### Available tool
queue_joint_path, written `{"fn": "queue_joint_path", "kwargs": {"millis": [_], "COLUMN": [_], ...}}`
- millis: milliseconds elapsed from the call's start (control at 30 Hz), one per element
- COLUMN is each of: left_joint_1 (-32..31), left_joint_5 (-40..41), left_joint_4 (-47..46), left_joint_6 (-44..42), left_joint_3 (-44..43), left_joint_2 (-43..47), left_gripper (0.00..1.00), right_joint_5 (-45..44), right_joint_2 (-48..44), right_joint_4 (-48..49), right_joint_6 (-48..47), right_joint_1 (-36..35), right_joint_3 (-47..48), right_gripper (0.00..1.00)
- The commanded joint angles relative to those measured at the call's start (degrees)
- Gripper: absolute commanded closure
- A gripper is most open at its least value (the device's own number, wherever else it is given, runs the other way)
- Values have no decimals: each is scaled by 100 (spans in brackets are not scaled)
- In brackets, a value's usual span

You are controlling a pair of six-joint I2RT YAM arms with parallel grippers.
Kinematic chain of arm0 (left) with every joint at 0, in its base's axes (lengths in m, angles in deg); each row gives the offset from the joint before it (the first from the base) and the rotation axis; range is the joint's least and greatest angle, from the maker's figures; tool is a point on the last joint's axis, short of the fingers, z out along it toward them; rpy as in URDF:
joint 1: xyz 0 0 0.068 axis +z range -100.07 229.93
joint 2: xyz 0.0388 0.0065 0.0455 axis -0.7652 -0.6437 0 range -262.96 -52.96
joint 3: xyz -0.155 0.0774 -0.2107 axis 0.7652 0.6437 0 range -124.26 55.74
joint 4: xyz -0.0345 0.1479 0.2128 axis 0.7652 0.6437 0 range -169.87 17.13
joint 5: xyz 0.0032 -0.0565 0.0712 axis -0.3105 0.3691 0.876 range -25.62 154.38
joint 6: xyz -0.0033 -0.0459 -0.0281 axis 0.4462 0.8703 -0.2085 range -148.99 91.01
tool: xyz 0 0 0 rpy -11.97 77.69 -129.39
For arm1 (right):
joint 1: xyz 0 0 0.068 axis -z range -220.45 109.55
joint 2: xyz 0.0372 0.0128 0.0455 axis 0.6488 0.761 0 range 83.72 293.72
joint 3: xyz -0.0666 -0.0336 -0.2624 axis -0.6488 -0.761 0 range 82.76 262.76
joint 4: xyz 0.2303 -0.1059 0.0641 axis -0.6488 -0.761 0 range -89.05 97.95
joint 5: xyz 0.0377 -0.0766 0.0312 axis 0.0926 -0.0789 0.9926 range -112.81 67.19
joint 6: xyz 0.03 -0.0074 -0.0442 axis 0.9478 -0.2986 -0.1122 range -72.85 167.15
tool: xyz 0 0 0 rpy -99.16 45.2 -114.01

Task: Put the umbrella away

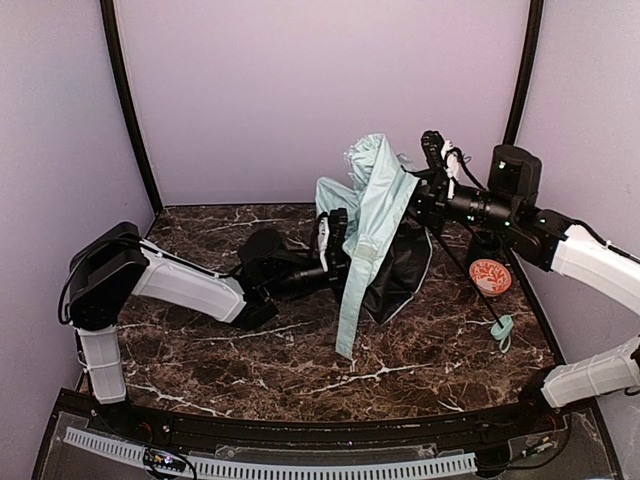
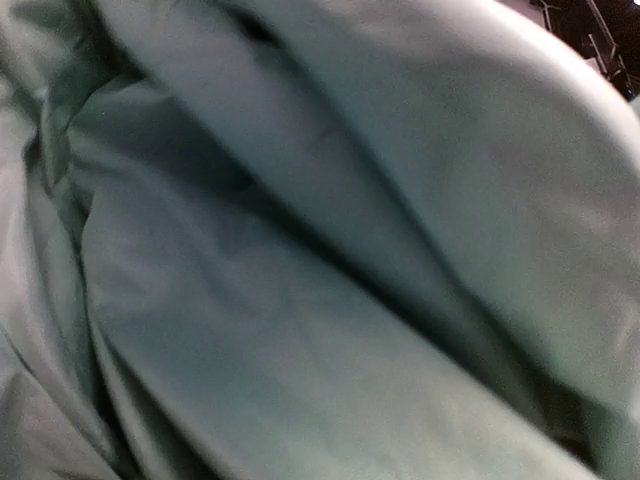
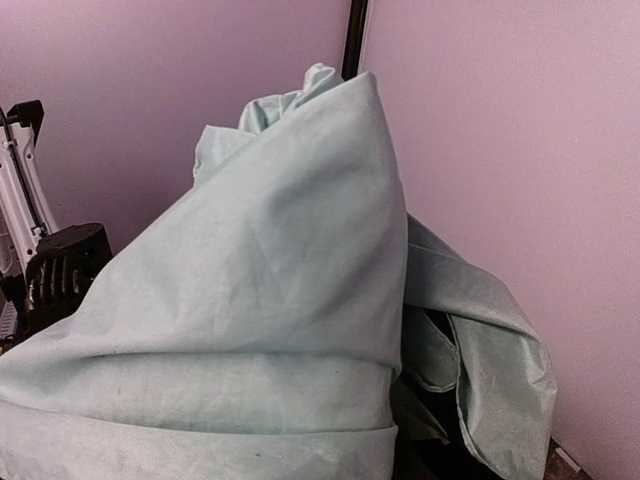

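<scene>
The umbrella (image 1: pixel 372 215) stands half collapsed in the middle of the table. Its mint fabric rises to a peak, and black lining (image 1: pixel 400 270) shows low on the right. Its thin black shaft (image 1: pixel 465 270) slants down to the mint handle with strap (image 1: pixel 503 330) on the table. My left gripper (image 1: pixel 330 250) presses into the fabric from the left. Fabric (image 2: pixel 320 260) fills the left wrist view and hides the fingers. My right gripper (image 1: pixel 422 195) reaches into the canopy from the right. Draped fabric (image 3: pixel 250 300) covers its fingers.
A small orange-and-white patterned round object (image 1: pixel 490 276) sits at the right, beside the shaft. Purple walls close in the back and both sides, with a black post (image 1: pixel 130 110) at each back corner. The table (image 1: pixel 250 350) is dark marble.
</scene>
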Motion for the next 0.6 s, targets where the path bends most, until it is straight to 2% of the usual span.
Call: {"fn": "queue_joint_path", "kwargs": {"millis": [0, 100, 233, 400, 567], "left_joint_1": [-19, 105, 385, 570, 617], "left_joint_5": [1016, 1478, 1251, 1393, 408], "left_joint_4": [1092, 1508, 1916, 2917, 3683], "left_joint_6": [-604, -1148, -1681, -2436, -2971], "left_joint_3": [708, 1336, 2089, 2496, 2491], "left_joint_2": [612, 1093, 1658, 2193, 2485], "left_gripper": [52, 30, 20, 18, 29], "right_joint_5": [24, 110, 315, 502, 501], "right_joint_2": [-241, -368, -393, -341, -228], "right_joint_4": [214, -85, -516, -1030, -1311], "right_joint_6": [-163, -326, -595, -925, -1106], "right_joint_1": [19, 134, 225, 283, 294], "right_joint_3": [197, 296, 487, 803, 1041], "right_gripper": [100, 100, 100, 100, 100]}}
